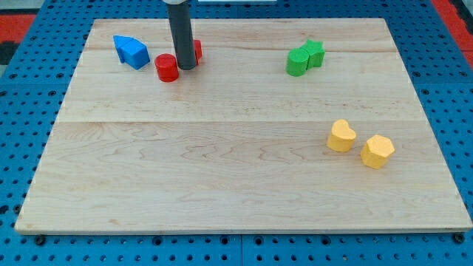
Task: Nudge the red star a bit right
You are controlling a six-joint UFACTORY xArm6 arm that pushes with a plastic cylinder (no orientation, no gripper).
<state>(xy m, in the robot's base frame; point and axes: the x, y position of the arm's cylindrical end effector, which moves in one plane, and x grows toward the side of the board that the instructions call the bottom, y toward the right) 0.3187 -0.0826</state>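
Note:
The red star (197, 50) sits near the view's top left of centre on the wooden board (244, 185), mostly hidden behind my rod, so only its right edge shows. My tip (185, 68) rests on the board just left of and in front of the star. A red cylinder (167, 67) stands right beside the tip, on its left.
A blue block (131, 52) lies left of the red cylinder. Two green blocks (304, 58) touch each other at the view's top right. A yellow heart (341, 136) and a yellow hexagon-like block (378, 151) lie at the right.

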